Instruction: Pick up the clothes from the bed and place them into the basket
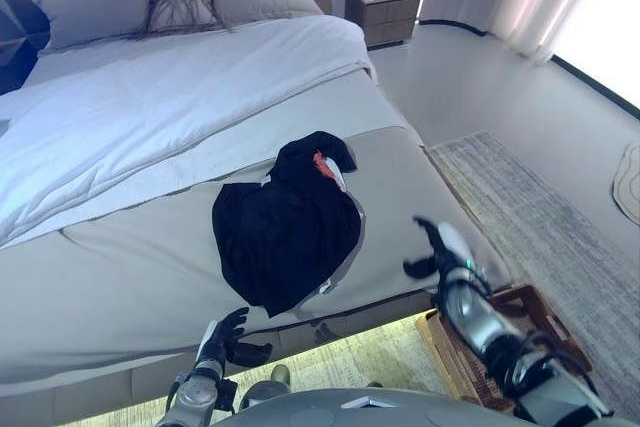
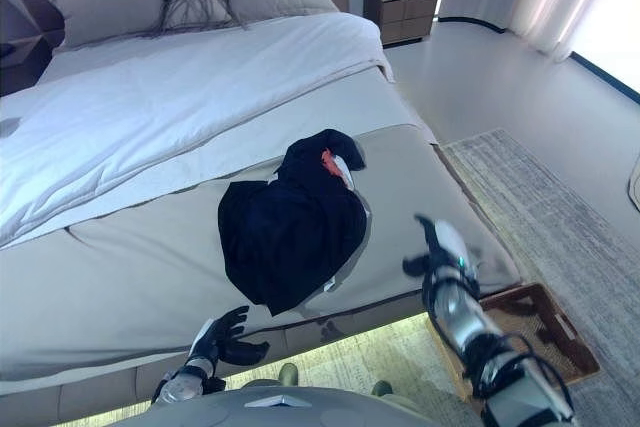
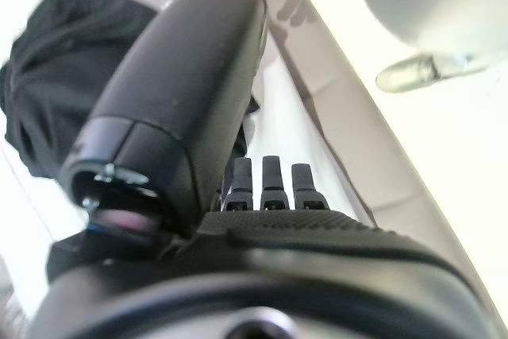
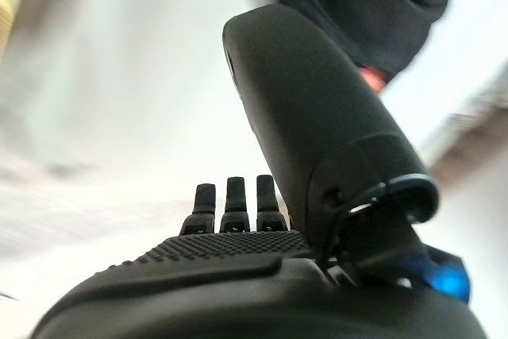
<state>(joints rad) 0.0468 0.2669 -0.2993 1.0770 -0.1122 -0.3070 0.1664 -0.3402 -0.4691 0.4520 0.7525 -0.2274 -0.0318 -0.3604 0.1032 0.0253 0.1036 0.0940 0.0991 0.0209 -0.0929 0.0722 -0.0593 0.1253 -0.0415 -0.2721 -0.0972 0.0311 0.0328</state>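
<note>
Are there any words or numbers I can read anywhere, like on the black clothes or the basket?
None can be read.
The black clothes on the bed show a small red and white patch, too small to tell whether it bears letters.
The basket on the floor shows no label.
The left hand and right hand show no print.

My left hand (image 1: 228,337) is matte black with jointed fingers on a silver-grey forearm. My right hand (image 1: 443,247) is black too, with a white cover on its back and a green mark at the wrist. Up close, each thumb is a smooth rounded shell, the palm is stippled, and a blue light glows by the right thumb's base.
</note>
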